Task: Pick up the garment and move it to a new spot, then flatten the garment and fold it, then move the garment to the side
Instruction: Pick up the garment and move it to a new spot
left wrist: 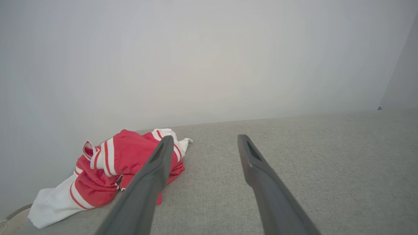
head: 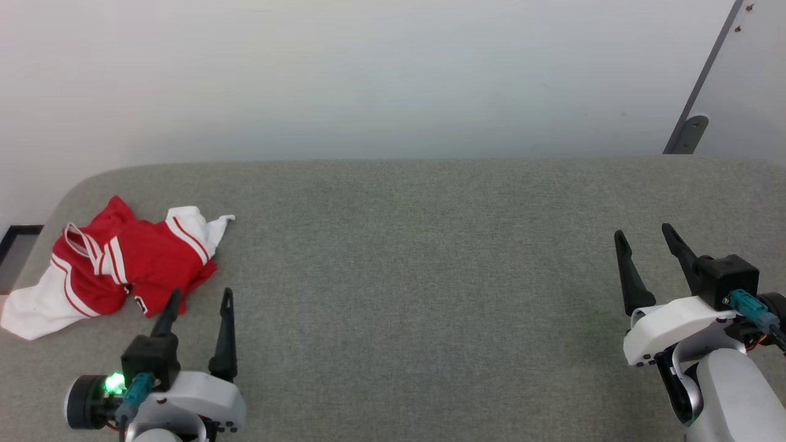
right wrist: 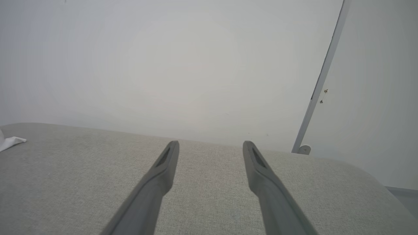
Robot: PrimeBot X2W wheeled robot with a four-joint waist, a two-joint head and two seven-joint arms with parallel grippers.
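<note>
- The garment [head: 123, 264] is lying crumpled at the far-left end of the grey upholstered surface [head: 393, 276]. Its long axis is running diagonally, from a white sleeve at the near left edge up to a white tip pointing toward the middle.
- The left gripper [head: 201, 294] is sitting just beside the heap. Its fingers are spread wide and gripping nothing, and they are pointing past the heap's right flank rather than at its centre.
- In the left wrist view the garment [left wrist: 124, 153] is lying ahead and to the left of the left gripper [left wrist: 205, 138], so I judge a leftward shift is needed.
- The right gripper [head: 643, 232] is hovering well apart at the opposite end, likewise spread and empty, so the left arm is the nearer.
- One dark finger is crossing the red hem in both views, and I cannot tell whether it is touching.
- Collar, front and back are getting lost in the folds.
- The right wrist view is catching just a white scrap of garment [right wrist: 9, 142], cut off at the left of the right gripper [right wrist: 210, 143].
</note>
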